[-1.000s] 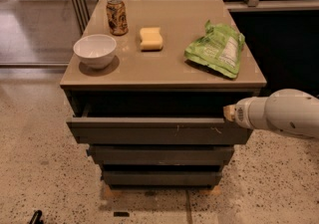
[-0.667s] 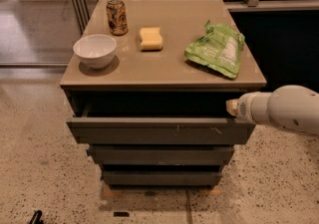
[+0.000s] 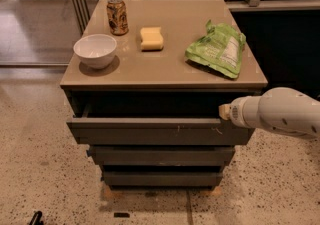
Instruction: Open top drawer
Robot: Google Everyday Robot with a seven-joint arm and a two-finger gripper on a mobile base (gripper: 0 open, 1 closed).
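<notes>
The top drawer [image 3: 155, 131] is the widest dark grey-brown front under the tan cabinet top, with small pale scratches right of centre. It stands pulled out, with a dark gap between its front and the cabinet body. My gripper [image 3: 226, 112] is at the drawer's upper right corner, at the end of the white arm [image 3: 280, 112] coming in from the right. Only its pale tip shows against the drawer's top edge.
On the cabinet top [image 3: 165, 69] sit a white bowl [image 3: 95, 50], a soda can [image 3: 117, 16], a yellow sponge [image 3: 151, 38] and a green chip bag [image 3: 218, 49]. Two narrower drawer fronts [image 3: 161, 156] lie below. Speckled floor surrounds the cabinet; metal frames stand behind.
The arm and gripper have shifted slightly toward the left, and the top drawer is about as far out as before.
</notes>
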